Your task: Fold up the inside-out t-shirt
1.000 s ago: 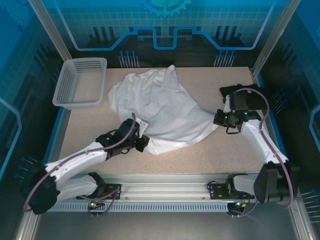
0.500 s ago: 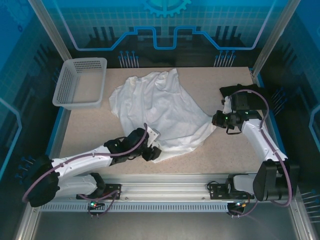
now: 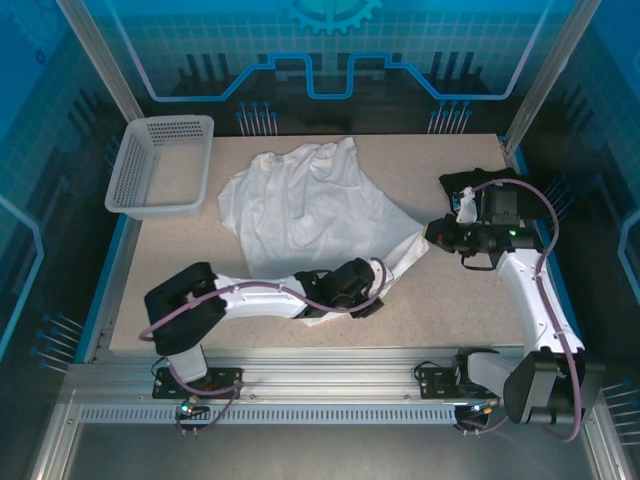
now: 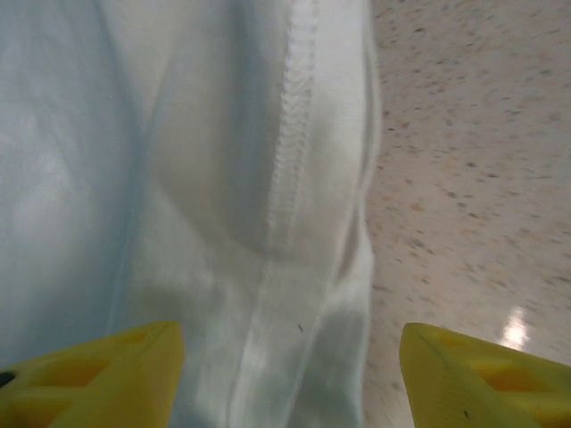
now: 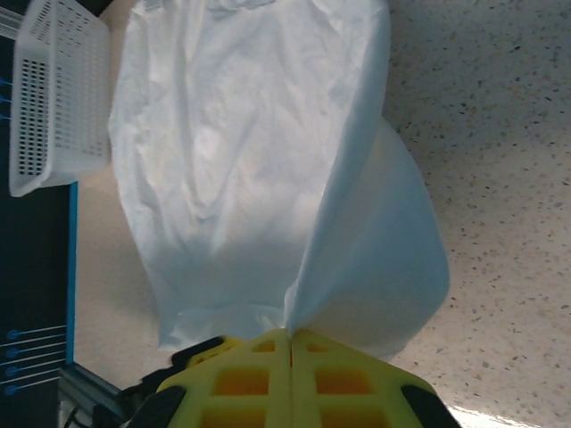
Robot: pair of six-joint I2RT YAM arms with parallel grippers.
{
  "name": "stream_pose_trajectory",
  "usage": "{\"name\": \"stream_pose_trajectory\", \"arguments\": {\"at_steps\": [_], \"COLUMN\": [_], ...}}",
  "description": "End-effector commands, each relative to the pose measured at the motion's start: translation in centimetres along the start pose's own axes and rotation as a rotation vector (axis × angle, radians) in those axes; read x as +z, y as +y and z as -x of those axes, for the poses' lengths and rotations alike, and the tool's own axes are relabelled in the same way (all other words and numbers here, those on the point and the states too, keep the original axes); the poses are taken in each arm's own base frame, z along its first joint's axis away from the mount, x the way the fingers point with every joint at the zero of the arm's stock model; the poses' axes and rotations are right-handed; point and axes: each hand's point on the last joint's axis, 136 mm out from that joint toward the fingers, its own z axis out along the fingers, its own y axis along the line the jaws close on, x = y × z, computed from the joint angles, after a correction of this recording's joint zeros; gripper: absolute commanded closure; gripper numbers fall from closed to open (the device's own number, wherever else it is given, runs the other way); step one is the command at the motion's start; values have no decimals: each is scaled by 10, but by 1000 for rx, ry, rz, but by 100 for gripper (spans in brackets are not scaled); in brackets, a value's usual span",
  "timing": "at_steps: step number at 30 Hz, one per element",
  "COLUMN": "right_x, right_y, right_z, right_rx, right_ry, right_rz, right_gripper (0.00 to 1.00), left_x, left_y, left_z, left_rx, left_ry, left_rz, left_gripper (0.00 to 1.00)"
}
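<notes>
The inside-out t-shirt lies white and wrinkled across the middle of the table, its hem toward the near edge. My left gripper hovers at the shirt's near right hem. In the left wrist view its yellow fingertips stand wide apart, so the left gripper is open over the stitched hem of the t-shirt, holding nothing. My right gripper is at the shirt's right corner. In the right wrist view that gripper is shut on a fold of the t-shirt, lifting it slightly.
A white mesh basket stands at the back left, also seen in the right wrist view. A black item lies at the table's right edge behind the right arm. Bare speckled tabletop lies right of the hem.
My left gripper has slid right along the near hem and opened, letting go of the fabric. The shirt now lies flatter. The right gripper keeps its hold and has risen slightly.
</notes>
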Motion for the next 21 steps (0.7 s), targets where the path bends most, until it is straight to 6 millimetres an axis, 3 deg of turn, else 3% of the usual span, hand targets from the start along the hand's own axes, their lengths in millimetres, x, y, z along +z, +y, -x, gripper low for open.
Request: {"name": "stream_pose_trajectory", "arguments": {"at_steps": [1, 5, 10, 14, 21], "right_x": [-11, -11, -13, -14, -13], "right_y": [15, 13, 7, 3, 2], "right_z": [2, 1, 0, 1, 2], "right_rx": [23, 27, 20, 14, 10], "right_ry": [-3, -7, -11, -15, -29], "right_rz": [69, 70, 43, 21, 17], "right_gripper": [99, 99, 99, 99, 99], "left_x": [8, 18, 24, 23, 28], "left_y": [17, 25, 35, 33, 46], "left_z": [26, 20, 9, 7, -1], "left_rx": [41, 24, -26, -55, -91], "left_ry": [-68, -55, -39, -40, -16], "left_rz": [83, 95, 81, 29, 21], "left_gripper": [36, 43, 60, 65, 92]}}
